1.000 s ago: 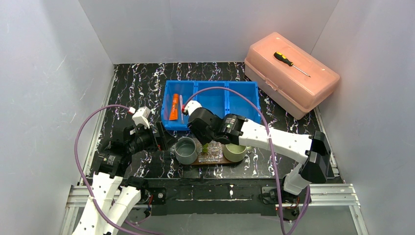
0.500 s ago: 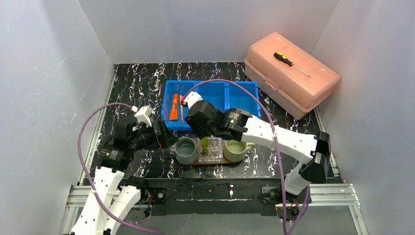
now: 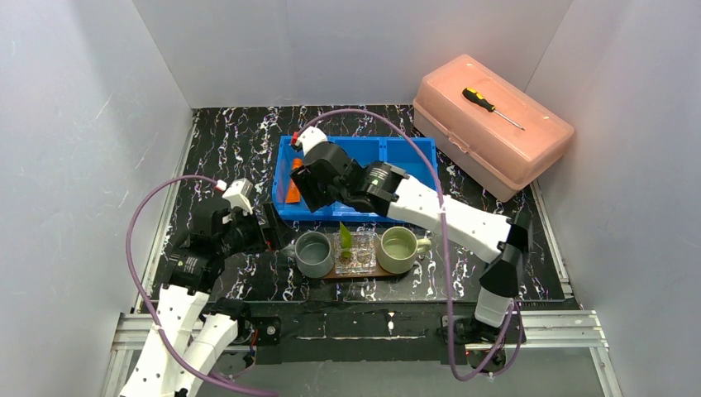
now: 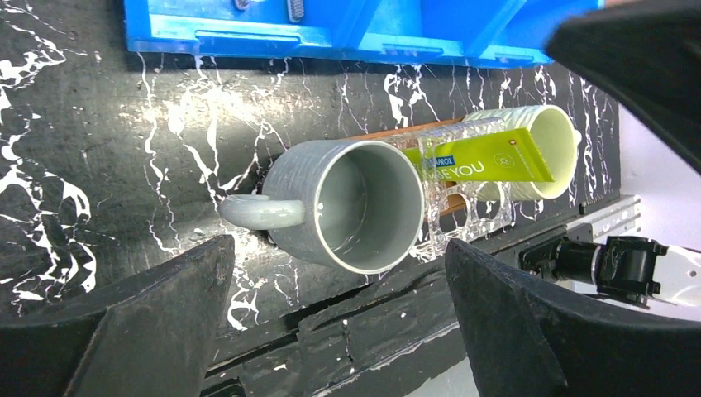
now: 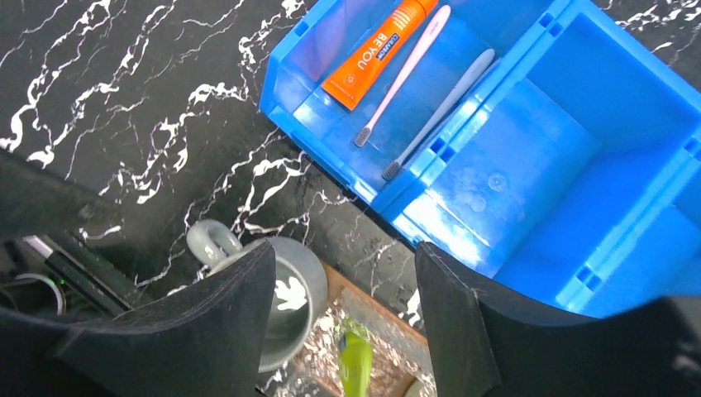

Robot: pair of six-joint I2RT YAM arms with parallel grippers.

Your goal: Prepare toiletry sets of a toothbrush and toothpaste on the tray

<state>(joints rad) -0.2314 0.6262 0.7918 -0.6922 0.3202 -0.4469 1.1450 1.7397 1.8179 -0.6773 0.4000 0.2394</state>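
Right wrist: green tube (image 5: 356,369) cut off

left arm (image 3: 178,318), right arm (image 3: 463,223): white link shells, black joint housings. purple cable (image 3: 128,240) routed along each. white wrist block (image 3: 238,197), red mark noted. matte black fingers (image 4: 149,331), broad, wedge-shaped.

Lighting's bright and pretty even, coming from overhead. The white walls (image 3: 74,124) bounce it around, so shadows on the black table (image 3: 231,141) are soft and short. Top view is a touch soft but clean, no real glare. In the left wrist view the grey mug (image 4: 355,207) is sharp, while the fingers (image 4: 132,331) up close are dark blurry blobs. The right wrist view has a pale sheen on the blue bin (image 5: 496,178) floor, and the green tube (image 5: 355,372) at the bottom edge is out of focus.
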